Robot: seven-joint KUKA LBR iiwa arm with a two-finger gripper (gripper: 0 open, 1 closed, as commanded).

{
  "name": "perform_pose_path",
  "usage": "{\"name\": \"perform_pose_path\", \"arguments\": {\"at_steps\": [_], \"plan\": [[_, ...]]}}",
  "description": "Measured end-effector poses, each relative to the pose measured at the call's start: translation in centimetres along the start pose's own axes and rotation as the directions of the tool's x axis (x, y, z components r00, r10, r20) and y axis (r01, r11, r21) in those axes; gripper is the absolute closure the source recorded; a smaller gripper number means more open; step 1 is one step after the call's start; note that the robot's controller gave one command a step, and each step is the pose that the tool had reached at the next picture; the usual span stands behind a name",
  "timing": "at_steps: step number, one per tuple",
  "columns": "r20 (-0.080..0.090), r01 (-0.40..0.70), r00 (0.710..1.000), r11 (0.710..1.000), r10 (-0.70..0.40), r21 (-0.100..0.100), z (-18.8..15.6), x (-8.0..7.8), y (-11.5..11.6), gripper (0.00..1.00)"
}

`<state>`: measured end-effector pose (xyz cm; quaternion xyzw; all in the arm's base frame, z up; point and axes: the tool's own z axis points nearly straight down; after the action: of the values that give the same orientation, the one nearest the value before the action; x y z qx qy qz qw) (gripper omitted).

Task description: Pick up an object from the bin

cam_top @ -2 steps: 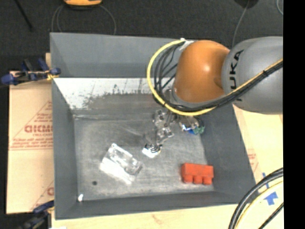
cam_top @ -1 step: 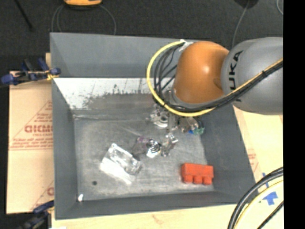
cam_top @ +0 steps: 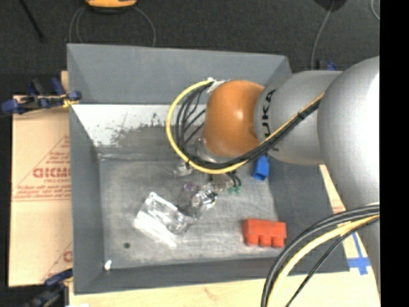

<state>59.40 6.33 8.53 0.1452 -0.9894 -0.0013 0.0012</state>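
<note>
My gripper [cam_top: 199, 197] hangs low in the middle of the bin, just under the arm's orange cover. Its tip is right beside the upper right end of a clear plastic piece [cam_top: 160, 216] that lies flat on the bin floor, left of centre. Whether the two touch I cannot tell. A small dark green thing [cam_top: 235, 185] lies close on the gripper's right, partly hidden by the arm.
A red block with a notched edge [cam_top: 263, 233] lies at the front right of the floor. A blue piece [cam_top: 261, 168] sits by the right wall, half under the arm. The arm covers the back right of the bin.
</note>
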Motion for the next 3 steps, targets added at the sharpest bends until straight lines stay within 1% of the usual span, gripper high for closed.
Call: {"name": "perform_pose_path", "arguments": {"at_steps": [1,2,3], "plan": [[0.015,0.027,1.000,1.000,-0.027,0.005,1.0,0.3,0.0,0.00],[0.023,0.046,0.999,0.999,-0.046,0.007,1.0,1.2,-0.1,0.00],[0.023,0.058,0.998,0.998,-0.059,0.007,1.0,2.6,0.6,0.00]]}}
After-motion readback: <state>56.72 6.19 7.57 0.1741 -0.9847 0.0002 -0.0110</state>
